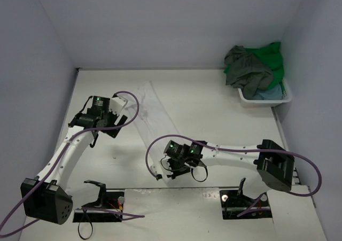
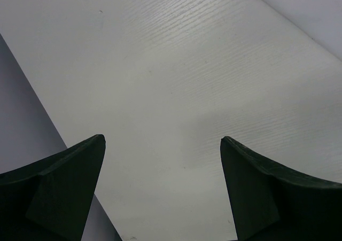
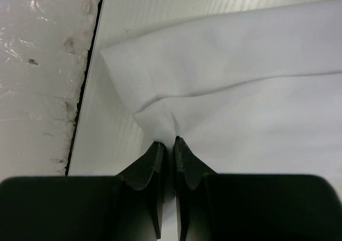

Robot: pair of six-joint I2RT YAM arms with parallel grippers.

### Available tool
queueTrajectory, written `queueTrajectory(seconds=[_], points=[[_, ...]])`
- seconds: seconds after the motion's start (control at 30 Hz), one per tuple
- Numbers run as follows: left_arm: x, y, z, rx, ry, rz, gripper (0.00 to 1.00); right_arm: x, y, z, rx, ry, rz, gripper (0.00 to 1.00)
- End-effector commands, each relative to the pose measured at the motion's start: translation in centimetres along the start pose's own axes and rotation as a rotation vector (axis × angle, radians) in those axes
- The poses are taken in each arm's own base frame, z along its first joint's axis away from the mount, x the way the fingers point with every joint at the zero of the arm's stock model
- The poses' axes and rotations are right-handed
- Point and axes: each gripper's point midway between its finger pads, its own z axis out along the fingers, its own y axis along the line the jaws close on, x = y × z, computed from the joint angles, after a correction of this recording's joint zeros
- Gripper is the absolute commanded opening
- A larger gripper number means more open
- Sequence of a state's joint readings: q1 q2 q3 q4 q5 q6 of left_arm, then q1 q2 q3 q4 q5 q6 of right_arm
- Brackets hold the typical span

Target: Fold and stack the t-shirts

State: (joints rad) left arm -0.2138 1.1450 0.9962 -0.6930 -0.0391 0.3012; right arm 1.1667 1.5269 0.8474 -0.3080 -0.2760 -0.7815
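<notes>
A white t-shirt (image 1: pixel 152 121) lies stretched in a long band across the middle of the table, from the far centre to the near edge. My right gripper (image 1: pixel 166 172) is shut on its near edge; in the right wrist view the fingers (image 3: pixel 160 153) pinch a fold of the white t-shirt (image 3: pixel 240 91). My left gripper (image 1: pixel 107 126) is open and empty over bare table at the left, its two fingers (image 2: pixel 75 182) wide apart. A dark grey-olive t-shirt (image 1: pixel 245 67), a bright green t-shirt (image 1: pixel 270 59) and a light blue t-shirt (image 1: pixel 267 94) are heaped in the basket.
The white plastic basket (image 1: pixel 256 101) stands at the far right corner against the wall. Walls close the table on the left, back and right. The near table edge (image 3: pixel 85 91) runs just beside the right gripper.
</notes>
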Motion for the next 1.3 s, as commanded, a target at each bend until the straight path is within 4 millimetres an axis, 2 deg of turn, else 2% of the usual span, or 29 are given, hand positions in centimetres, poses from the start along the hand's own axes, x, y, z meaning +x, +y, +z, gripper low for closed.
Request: queueTrajectory(seconds=[0.0, 0.3, 0.5, 0.67, 0.8, 0.93, 1.0, 1.03, 1.27], points=[[-1.7, 0.6, -0.7, -0.016, -0.076, -0.033, 0.83, -2.3, -0.9, -3.7, 0.060, -0.053, -0.012, 0.00], [-2.4, 0.6, -0.3, -0.002, -0.070, -0.035, 0.83, -3.8, 0.3, -6.6, 0.113, -0.103, -0.035, 0.00], [-2.4, 0.6, -0.3, 0.001, -0.065, -0.034, 0.83, -5.4, -0.9, -8.2, 0.170, -0.132, -0.067, 0.00], [-2.1, 0.4, -0.4, 0.003, -0.065, -0.035, 0.83, -6.5, -2.8, -8.5, 0.203, -0.124, -0.106, 0.00], [-1.9, 0.4, -0.5, 0.001, -0.071, -0.035, 0.83, -7.8, -5.2, -9.0, 0.225, -0.154, -0.103, 0.00], [-1.7, 0.3, -0.5, -0.003, -0.076, -0.035, 0.83, -7.4, -8.7, -9.0, 0.249, -0.165, -0.062, 0.00], [-1.7, 0.3, -0.5, 0.000, -0.079, -0.036, 0.83, -7.4, -9.8, -8.6, 0.239, -0.170, -0.058, 0.00], [-1.7, 0.3, -0.4, 0.003, -0.078, -0.037, 0.83, -7.4, -11.0, -9.1, 0.259, -0.183, -0.045, 0.00], [-1.6, 0.3, 0.0, 0.002, -0.075, -0.048, 0.83, -8.0, -14.9, -8.3, 0.273, -0.205, -0.032, 0.00]])
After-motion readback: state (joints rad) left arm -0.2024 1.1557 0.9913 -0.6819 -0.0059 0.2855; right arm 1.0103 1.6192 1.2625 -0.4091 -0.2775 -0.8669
